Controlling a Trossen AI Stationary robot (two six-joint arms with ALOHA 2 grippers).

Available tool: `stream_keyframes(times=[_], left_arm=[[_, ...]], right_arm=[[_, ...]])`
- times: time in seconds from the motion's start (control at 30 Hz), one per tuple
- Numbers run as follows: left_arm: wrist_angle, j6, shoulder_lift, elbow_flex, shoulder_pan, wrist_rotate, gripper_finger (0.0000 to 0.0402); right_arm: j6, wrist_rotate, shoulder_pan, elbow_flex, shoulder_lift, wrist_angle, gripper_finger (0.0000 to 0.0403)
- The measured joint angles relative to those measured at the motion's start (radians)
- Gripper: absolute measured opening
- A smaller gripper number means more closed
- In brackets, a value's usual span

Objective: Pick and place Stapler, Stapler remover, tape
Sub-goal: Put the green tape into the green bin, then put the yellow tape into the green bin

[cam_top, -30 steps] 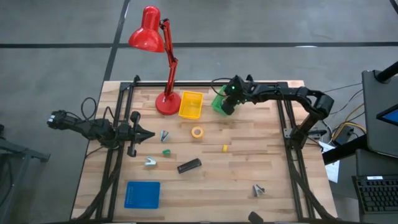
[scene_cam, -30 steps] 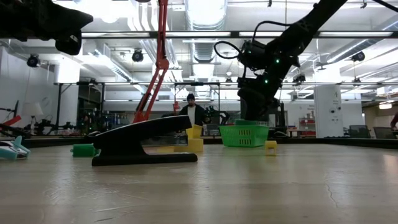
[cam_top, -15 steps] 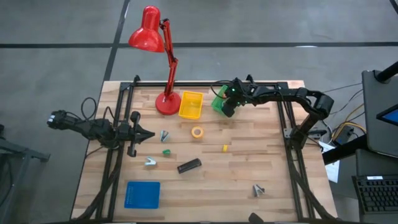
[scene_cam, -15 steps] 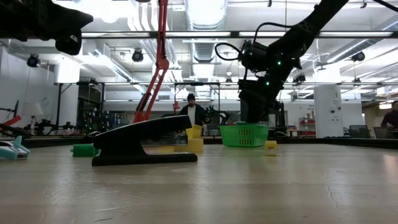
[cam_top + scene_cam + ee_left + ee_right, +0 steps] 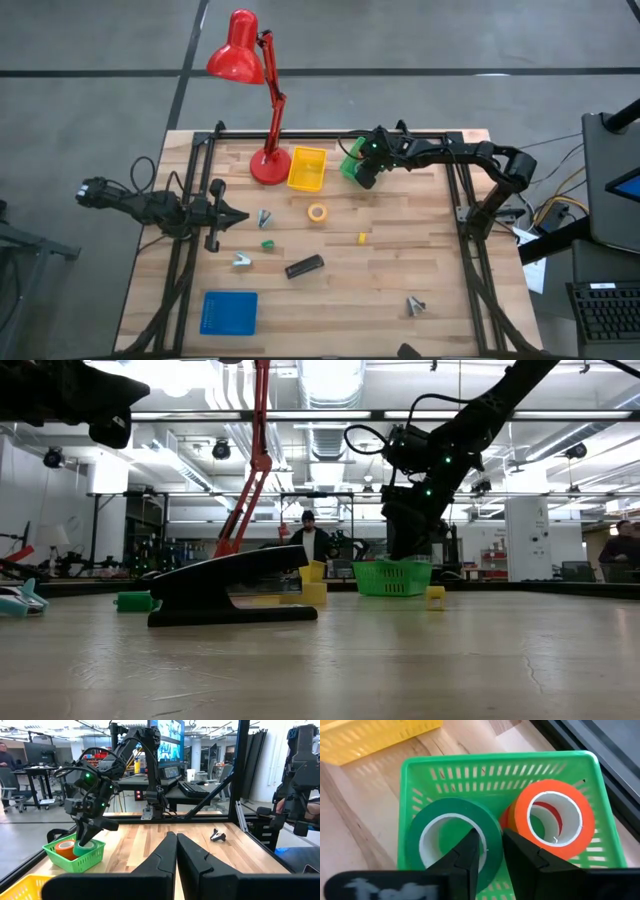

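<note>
My right gripper [image 5: 493,851] hangs over the green basket [image 5: 605,800] at the table's far side, part open astride the wall of a green tape roll [image 5: 415,827]. An orange tape roll [image 5: 585,820] leans beside it inside the basket. The black stapler [image 5: 304,266] lies flat mid-table, and a yellow tape roll [image 5: 318,212] lies flat farther back. Staple removers lie on the table at left [image 5: 241,260], farther back [image 5: 264,218] and near right [image 5: 416,305]. My left gripper [image 5: 176,840] is shut, level above the table's left side, touching nothing. My right gripper has the green roll's ring wall [image 5: 492,836] between its fingers, one finger [image 5: 470,857] inside the roll's hole and the other [image 5: 520,857] outside, toward the orange roll. The fingers slant down from above. The roll sits tilted inside the basket.
A yellow basket [image 5: 307,168] and a red desk lamp's base [image 5: 268,166] stand left of the green basket. A blue box [image 5: 229,312] sits near the front left. Small green [image 5: 267,243] and yellow [image 5: 362,238] bits lie mid-table. Black frame rails run along the sides.
</note>
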Motion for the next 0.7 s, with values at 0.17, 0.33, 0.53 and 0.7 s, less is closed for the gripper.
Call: stream_keyframes(times=[0.17,0.33,0.53,0.7], left_arm=[[0.000,0.000,0.000,0.000,0.000,0.000,0.0014],[0.000,0.000,0.000,0.000,0.000,0.000,0.0014],[0.000,0.000,0.000,0.000,0.000,0.000,0.0014],[0.000,0.000,0.000,0.000,0.000,0.000,0.0014]], right_arm=[[0.010,0.007,0.000,0.000,0.000,0.001,0.0106],[0.004,0.016,0.000,0.002,0.000,0.026,0.0130],[0.003,0.013,0.011,0.027,0.000,0.030,0.0146],[-0.066,0.009,0.078,0.032,0.000,0.051,0.0142]])
